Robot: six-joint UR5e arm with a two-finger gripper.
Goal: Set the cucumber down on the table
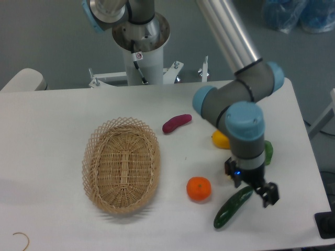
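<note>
One cucumber (233, 207) is seen on the white table (52, 130). It lies flat, near the front edge, just to the right of one orange (199, 189). Its long side runs slanted: one end points to the front and left, the other end points up and to the right, toward the gripper (255, 191).

One basket (121, 165) is seen on the left part of the table. One dark red, long vegetable (177, 123) lies behind it to the right. One yellow thing (220, 140) and one green thing (268, 152) are partly hidden behind the arm (235, 104).

The gripper's fingers are spread apart and nothing is held between them. They are found near the cucumber's upper right end in the picture; whether that end is touched cannot be told.
</note>
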